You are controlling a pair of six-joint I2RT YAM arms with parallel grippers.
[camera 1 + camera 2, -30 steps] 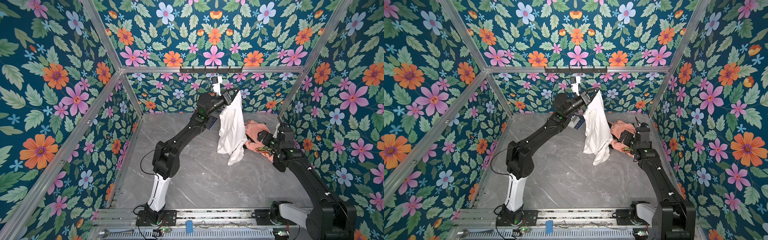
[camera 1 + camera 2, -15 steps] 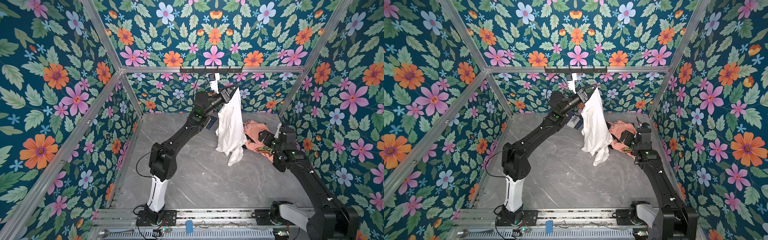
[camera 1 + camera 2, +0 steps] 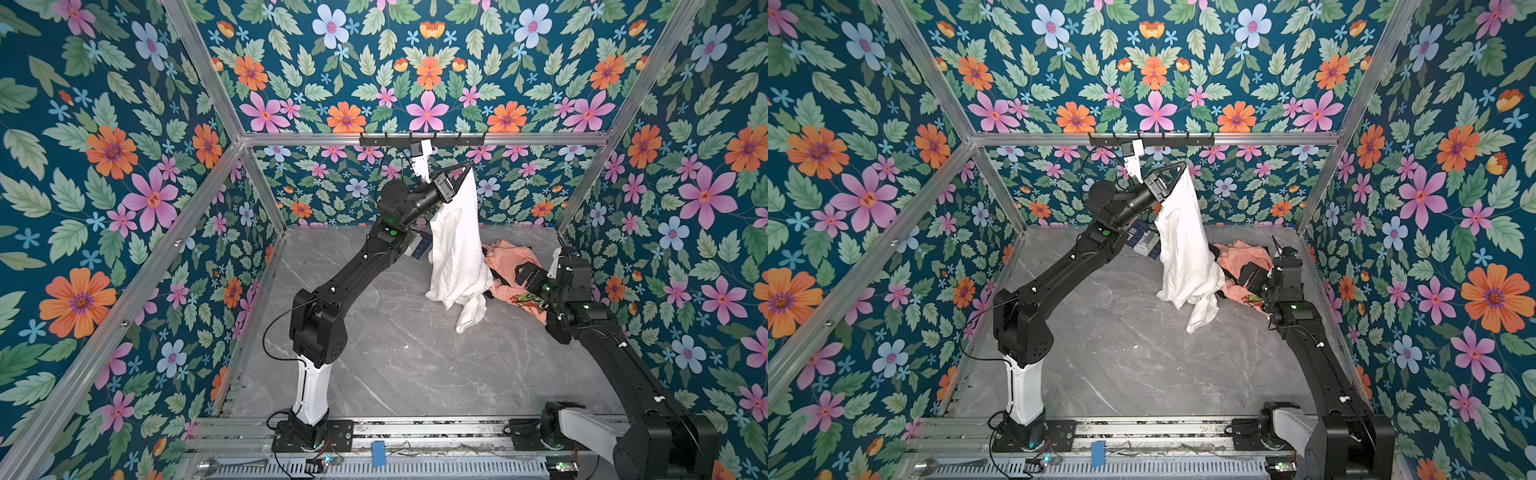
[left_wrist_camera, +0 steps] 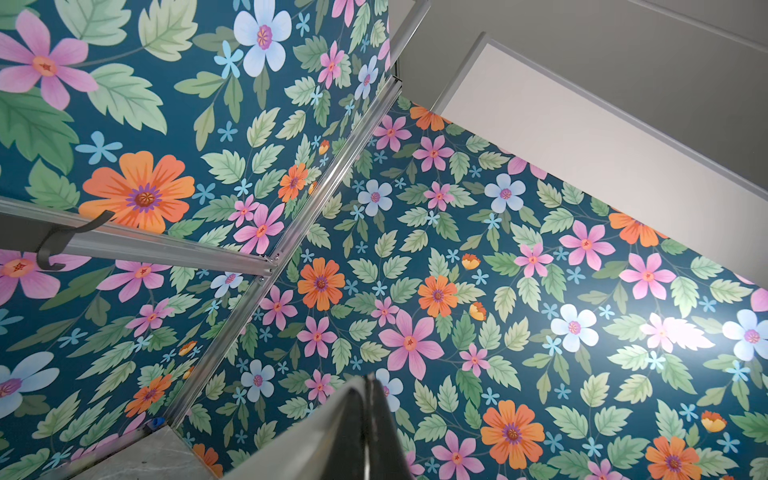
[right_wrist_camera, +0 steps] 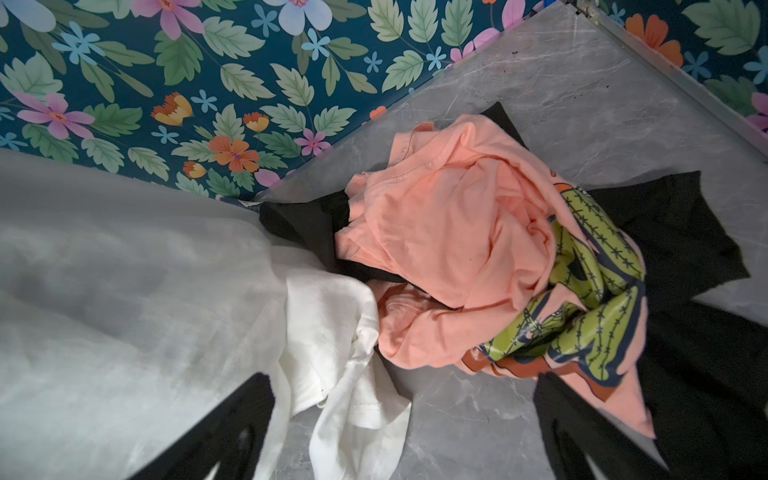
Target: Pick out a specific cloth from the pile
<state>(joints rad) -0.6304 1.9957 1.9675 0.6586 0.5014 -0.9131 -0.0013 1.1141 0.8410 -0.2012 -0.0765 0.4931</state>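
Your left gripper [image 3: 468,168] pinches the wrinkly white fabric cloth [image 3: 455,249] aloft. Your right gripper [image 5: 401,390] gapes wide above the peach-and-black clothes pile [image 5: 449,232].

Teal flower wallpaper [image 3: 124,174] covers 3 walls between aluminium bars [image 3: 291,138]. The floor [image 3: 395,365] looks like grey marble. A black hook rail [image 3: 386,141] sits on the back bar.

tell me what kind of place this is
Most likely a robot lab test cell, not a home: floral wall panels sit in an aluminium frame, the left arm and right arm are bolted to a rail beside a marble-look tabletop, and the left hand holds up a white cloth.
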